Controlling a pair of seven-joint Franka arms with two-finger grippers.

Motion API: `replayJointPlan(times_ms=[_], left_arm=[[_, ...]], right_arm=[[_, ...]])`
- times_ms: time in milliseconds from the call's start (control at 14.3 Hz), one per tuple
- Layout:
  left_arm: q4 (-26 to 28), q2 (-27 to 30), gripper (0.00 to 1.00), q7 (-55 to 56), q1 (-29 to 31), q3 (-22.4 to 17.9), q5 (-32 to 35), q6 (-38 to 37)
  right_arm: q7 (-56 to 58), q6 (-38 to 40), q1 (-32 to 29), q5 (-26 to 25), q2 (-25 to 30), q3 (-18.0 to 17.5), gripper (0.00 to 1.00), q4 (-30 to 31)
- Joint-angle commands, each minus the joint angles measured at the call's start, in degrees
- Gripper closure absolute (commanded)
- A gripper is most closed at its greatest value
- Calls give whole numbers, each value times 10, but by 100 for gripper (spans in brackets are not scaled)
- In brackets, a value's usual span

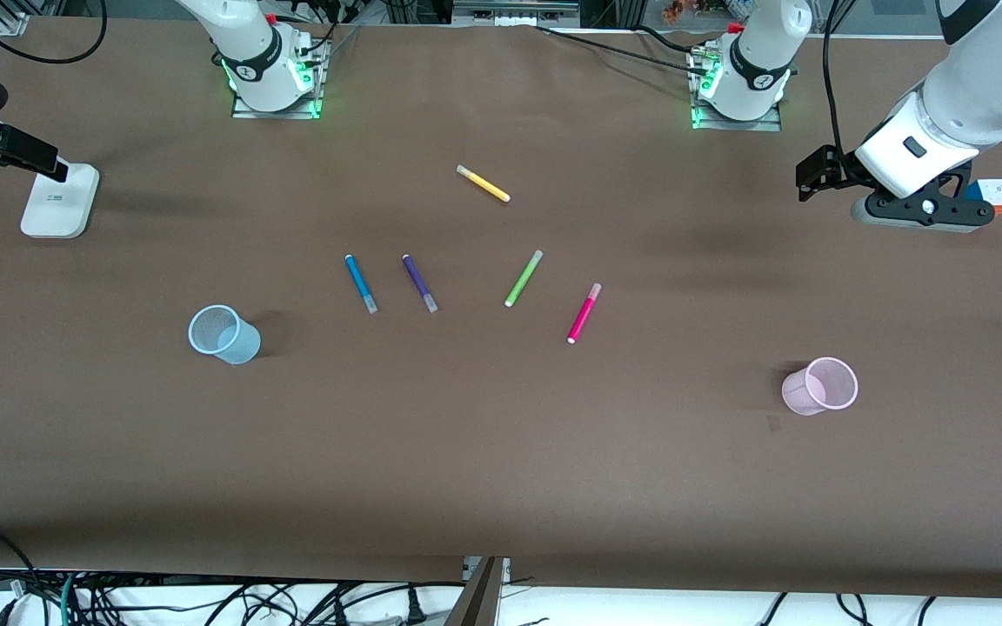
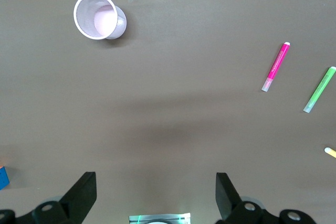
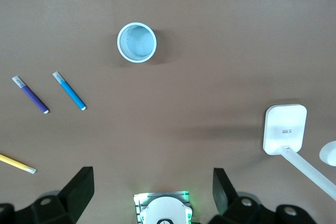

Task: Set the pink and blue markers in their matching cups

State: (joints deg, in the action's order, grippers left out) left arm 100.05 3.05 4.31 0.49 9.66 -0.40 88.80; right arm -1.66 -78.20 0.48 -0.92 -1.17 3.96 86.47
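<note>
Lying flat near the middle of the brown table, the pink marker was seen with a magenta body and a pale translucent cap at its end farther from the front camera. The blue marker, sky-blue with its pale cap at the nearer end, was laid beside a purple pen, with a lime-green pen between the purple pen and the pink marker. A yellow pen was placed closer to the bases' edge. The pale blue cup was stood upright toward the right arm's end, the pale pink cup toward the left arm's end, both translucent and ribbed. The left gripper was held open and empty above the left arm's end of the table. The right gripper was likewise held open above the right arm's end, near a white stand.
</note>
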Motion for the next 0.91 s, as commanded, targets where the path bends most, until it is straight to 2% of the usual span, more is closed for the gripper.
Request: replayJointPlan(times_ms=[0, 561, 701, 841], left_arm=[[-16, -4, 0, 9, -2, 0, -2, -15], [-16, -3, 0, 12, -1, -2, -2, -15], [-20, -5, 0, 14, -4, 1, -7, -15], [-21, -18, 0, 14, -4, 33, -7, -15]], right_arm=[[7, 4, -4, 7, -8, 0, 0, -17], [5, 3, 0, 12, -11, -3, 0, -17], [2, 2, 4, 15, -27, -8, 0, -17], [1, 1, 15, 15, -37, -13, 0, -16]])
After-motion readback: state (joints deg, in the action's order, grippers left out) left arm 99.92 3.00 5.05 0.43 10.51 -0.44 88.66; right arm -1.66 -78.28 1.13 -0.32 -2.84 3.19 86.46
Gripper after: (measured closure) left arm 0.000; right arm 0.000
